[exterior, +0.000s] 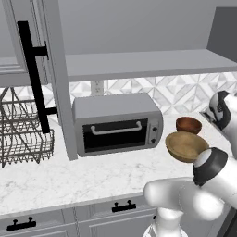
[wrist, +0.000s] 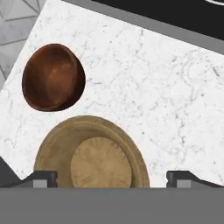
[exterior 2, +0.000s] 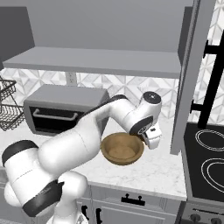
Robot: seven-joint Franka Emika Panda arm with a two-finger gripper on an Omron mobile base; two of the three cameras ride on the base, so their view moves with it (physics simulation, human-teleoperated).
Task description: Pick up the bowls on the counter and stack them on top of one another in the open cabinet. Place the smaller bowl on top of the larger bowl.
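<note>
Hand view: our gripper (wrist: 111, 177), jaws spread wide and empty, hovers over the wide tan wooden bowl (wrist: 92, 155) on the white marble counter (wrist: 153, 100), beside the small reddish-brown bowl (wrist: 52, 78). We judge the first pick not yet made; next, descend, straddle the rim, close.

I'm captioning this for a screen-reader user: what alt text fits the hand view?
Seen from above, the open gripper hovers over the white marble counter, its dark fingertips low in the picture beside the larger bowl, wide and tan. The smaller bowl, reddish-brown, sits apart beyond it, and a dark stovetop borders the counter's far edge.
</note>
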